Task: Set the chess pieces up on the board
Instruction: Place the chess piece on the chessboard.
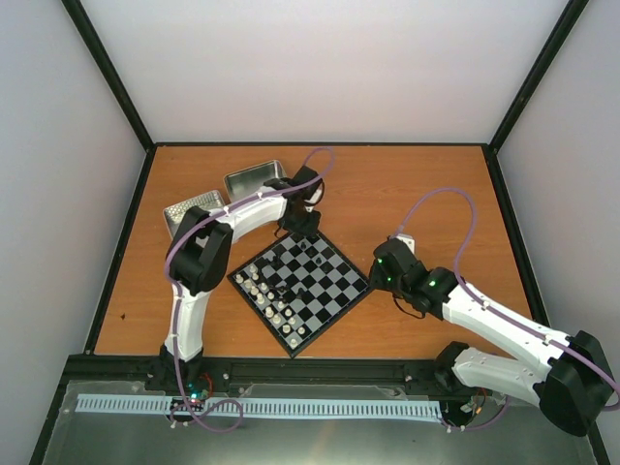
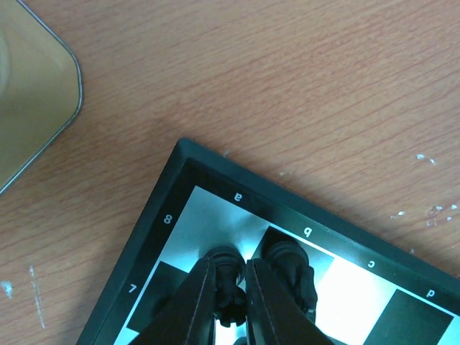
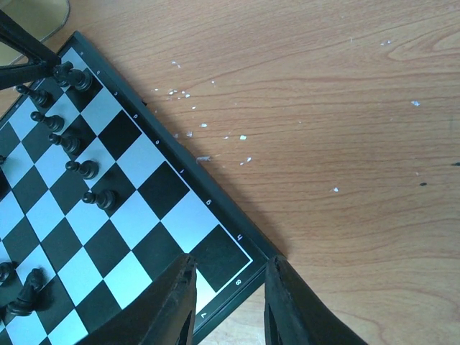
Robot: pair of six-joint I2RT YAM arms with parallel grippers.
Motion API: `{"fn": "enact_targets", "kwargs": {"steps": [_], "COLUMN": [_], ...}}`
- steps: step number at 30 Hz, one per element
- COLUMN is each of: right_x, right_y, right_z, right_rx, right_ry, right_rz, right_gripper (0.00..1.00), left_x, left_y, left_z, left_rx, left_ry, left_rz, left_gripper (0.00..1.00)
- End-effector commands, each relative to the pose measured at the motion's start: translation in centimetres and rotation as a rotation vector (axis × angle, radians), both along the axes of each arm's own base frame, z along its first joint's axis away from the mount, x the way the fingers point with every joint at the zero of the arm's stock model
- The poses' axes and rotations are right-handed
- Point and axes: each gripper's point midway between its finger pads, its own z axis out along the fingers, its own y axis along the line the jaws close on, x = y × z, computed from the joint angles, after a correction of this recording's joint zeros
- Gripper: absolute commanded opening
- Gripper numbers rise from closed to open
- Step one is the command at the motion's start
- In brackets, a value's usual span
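The board (image 1: 341, 283) lies turned like a diamond in the middle of the table. White pieces (image 1: 260, 289) stand along its near-left side and black pieces (image 1: 308, 249) near its far corner. My left gripper (image 1: 302, 226) is over that far corner. In the left wrist view it (image 2: 231, 287) is shut on a black piece (image 2: 228, 260) standing on the corner square a8, beside another black piece (image 2: 291, 267) on b8. My right gripper (image 1: 381, 267) is open and empty over the board's right corner (image 3: 237, 244). A row of black pieces (image 3: 99, 198) shows in the right wrist view.
Two silver tins (image 1: 254, 177) (image 1: 189, 211) lie at the back left behind the left arm; one tin's corner (image 2: 32, 93) shows in the left wrist view. Small white flecks (image 3: 208, 129) dot the bare wood right of the board.
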Motion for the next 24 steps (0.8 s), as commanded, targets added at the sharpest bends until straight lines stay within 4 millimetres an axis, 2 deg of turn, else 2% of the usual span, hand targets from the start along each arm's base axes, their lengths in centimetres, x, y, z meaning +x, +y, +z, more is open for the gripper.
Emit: {"fn": "enact_targets", "kwargs": {"steps": [1, 10, 13, 18, 24], "right_x": [0.2, 0.0, 0.0, 0.1, 0.3], "right_y": [-0.5, -0.6, -0.6, -0.5, -0.1], "right_z": [-0.1, -0.3, -0.3, 0.0, 0.2], "right_rx": [-0.004, -0.009, -0.006, 0.000, 0.010], "right_ry": [-0.007, 0.001, -0.001, -0.008, -0.010], "right_rz": [-0.022, -0.023, -0.025, -0.023, -0.012], "right_gripper": [0.28, 0.28, 0.28, 0.28, 0.28], "left_x": [0.6, 1.2, 1.1, 1.5, 2.6], "left_y": [0.6, 0.6, 0.4, 0.4, 0.6], "left_z": [-0.4, -0.5, -0.4, 1.4, 5.0], "left_rx": [0.005, -0.025, -0.032, -0.044, -0.066], "left_ry": [-0.009, -0.006, -0.004, -0.040, -0.108], "left_rz": [-0.003, 0.004, 0.000, 0.003, 0.018], "left_gripper": [0.12, 0.14, 0.20, 0.24, 0.31]}}
